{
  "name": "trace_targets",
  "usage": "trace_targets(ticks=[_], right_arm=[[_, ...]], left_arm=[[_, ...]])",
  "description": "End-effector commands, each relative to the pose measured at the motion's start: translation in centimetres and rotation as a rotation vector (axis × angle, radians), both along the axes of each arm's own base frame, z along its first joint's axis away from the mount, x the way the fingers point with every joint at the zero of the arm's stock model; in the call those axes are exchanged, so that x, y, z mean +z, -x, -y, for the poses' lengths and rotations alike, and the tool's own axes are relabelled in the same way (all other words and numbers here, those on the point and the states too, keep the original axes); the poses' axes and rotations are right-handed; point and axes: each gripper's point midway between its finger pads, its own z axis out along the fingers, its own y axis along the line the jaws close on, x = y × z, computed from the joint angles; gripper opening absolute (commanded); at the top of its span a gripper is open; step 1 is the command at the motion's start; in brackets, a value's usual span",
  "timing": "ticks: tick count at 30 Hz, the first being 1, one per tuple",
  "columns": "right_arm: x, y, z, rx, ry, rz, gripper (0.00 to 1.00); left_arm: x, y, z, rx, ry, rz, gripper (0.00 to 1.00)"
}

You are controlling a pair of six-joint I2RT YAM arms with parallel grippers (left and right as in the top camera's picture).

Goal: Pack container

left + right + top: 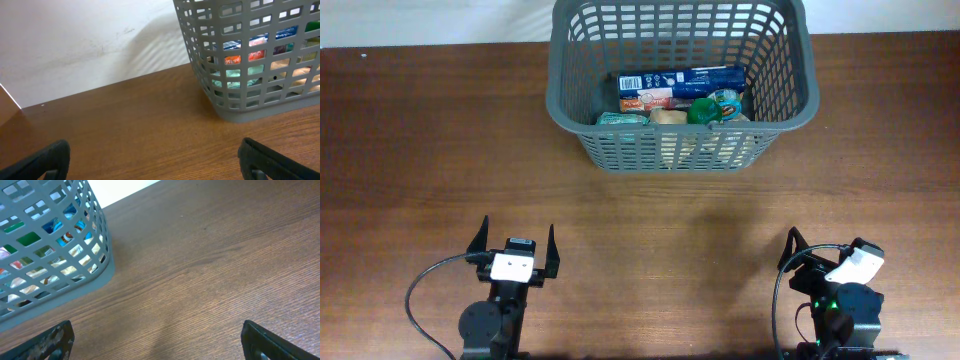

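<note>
Brown wooden table [420, 130] fills the overhead view. Where is the container? (Obs 1)

Container [620, 150] stands upright at the far edge of the table, centre to right. Grey lattice walls, well apart from both arms. (Obs 2)

Arms? (Obs 1)

2 arms at the near edge. Left gripper [516, 232] is spread wide over the wood, nothing between its fingers. Right gripper [157, 342] is also spread wide and holds nothing. Its 2 fingers sit at opposite edges of the right wrist view, with a container corner at upper left. (Obs 2)

Contents, by size? (Obs 1)

Blue box [695, 77] lies lengthwise along the far wall. Orange packet [648, 100] lies just in front of it. Toward the near wall: teal packet [620, 118], beige item [668, 117], green round item [703, 110]. Labels too small to read. (Obs 2)
</note>
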Motion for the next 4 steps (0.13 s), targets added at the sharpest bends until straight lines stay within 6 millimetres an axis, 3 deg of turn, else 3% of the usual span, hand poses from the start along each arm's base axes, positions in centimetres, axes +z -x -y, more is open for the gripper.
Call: trace_targets(ticks=[1, 4], right_arm=[[-0.21, -0.01, -0.12, 0.002, -0.006, 0.000, 0.99], [-0.21, -0.01, -0.12, 0.002, -0.006, 0.000, 0.99]], left_arm=[[-0.27, 0.01, -0.04, 0.004, -0.002, -0.008, 0.99], [-0.27, 0.01, -0.04, 0.004, -0.002, -0.008, 0.99]])
